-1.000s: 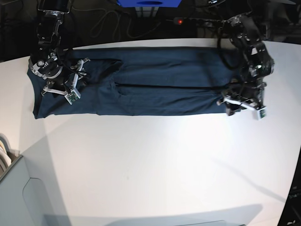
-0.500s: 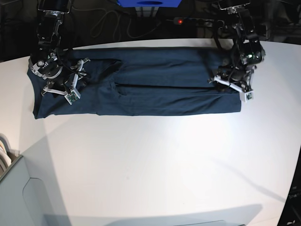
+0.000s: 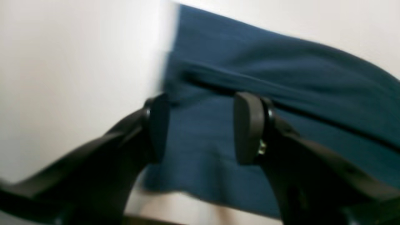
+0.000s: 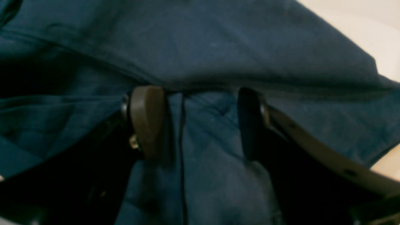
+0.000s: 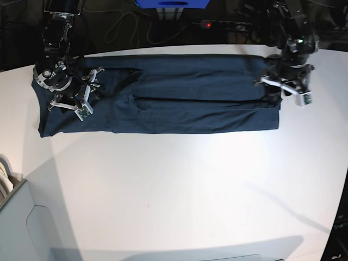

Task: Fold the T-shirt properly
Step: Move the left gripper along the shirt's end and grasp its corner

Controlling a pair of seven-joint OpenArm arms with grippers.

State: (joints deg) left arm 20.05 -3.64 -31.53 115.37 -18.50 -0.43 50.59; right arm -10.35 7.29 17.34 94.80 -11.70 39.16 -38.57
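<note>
Bare white tabletop (image 5: 174, 190) fills the near half of the base view; beyond it the T-shirt (image 5: 163, 100) is laid out as a long, narrow band running side to side, already folded lengthwise, with an overlapping seam seen along its middle.

Soft, thin cotton is judged to be at hand: light, limp, and unable to hold any shape once lifted. Layers are likely to slide over one another and to sag between two holds, so both ends would best be raised together and kept taut. Corners or the short end hems are judged the best places to pinch, all layers being taken at once.

At one end, the left end effector (image 3: 200, 128) is held open over the shirt's short edge, one finger close to the cloth's border, nothing pinched. At the other end, the right end effector (image 4: 200, 122) is also open, its fingers held above rumpled cloth near a fold, with nothing gripped.
</note>
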